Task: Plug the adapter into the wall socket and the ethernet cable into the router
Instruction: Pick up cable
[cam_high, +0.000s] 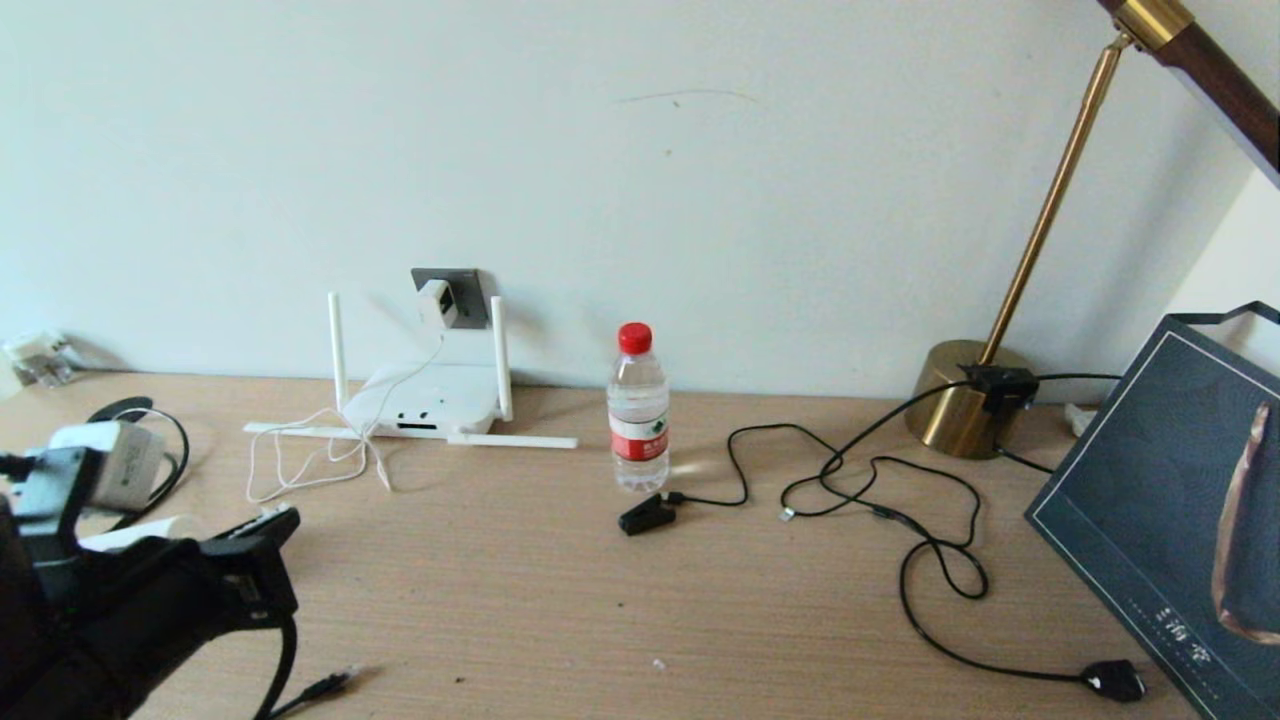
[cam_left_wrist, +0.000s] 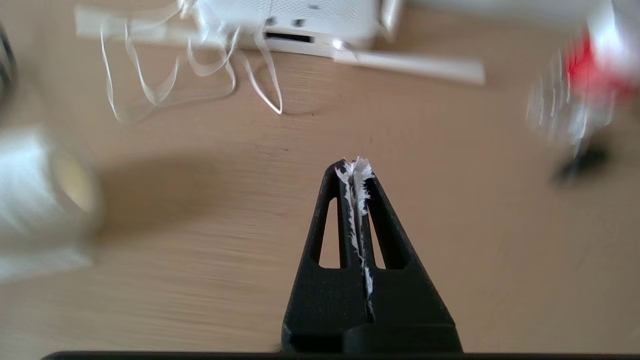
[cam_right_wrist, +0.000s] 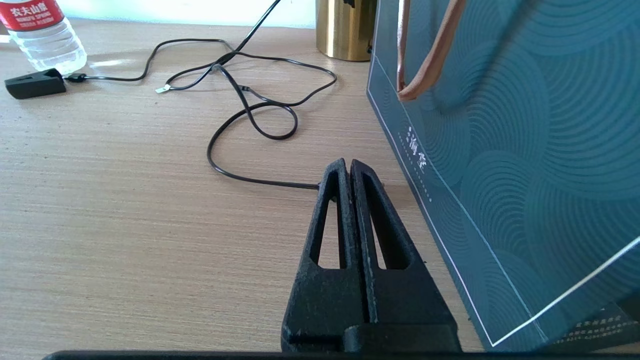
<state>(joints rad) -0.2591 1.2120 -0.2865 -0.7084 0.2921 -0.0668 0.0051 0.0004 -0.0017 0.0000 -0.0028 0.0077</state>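
Adapter: my adapter (cam_high: 436, 301) is sitting in the wall socket (cam_high: 466, 290) above the router (cam_high: 425, 404), its thin white cord trailing down onto the counter (cam_high: 560, 600); I am judging that half of the job as done.

Ethernet cable: I am seeing only a short black run and a slim connector (cam_high: 322, 687) lying on the counter at the near edge, just beside my left arm. Whether that is the ethernet cable's plug I cannot tell for sure.

Left jaws: my left gripper (cam_left_wrist: 356, 167) is hanging over bare counter with its jaws pressed together, pinching only a frayed white scrap and no cable.

Key relation: the router is lying ahead of my left jaws, towards the wall, with its dark ports (cam_left_wrist: 287, 36) facing me; the connector is lying behind and below them, nearer my body. My left arm is the nearer one by far.

Long axis: the connector's length is running slantwise across the counter, tip pointing roughly right and slightly away, not squarely at the ports; I am expecting to have to turn it.

Right jaws: my right gripper (cam_right_wrist: 350, 165) is resting parked with jaws closed and empty, beside the dark paper bag (cam_right_wrist: 525, 150), well apart from the router.
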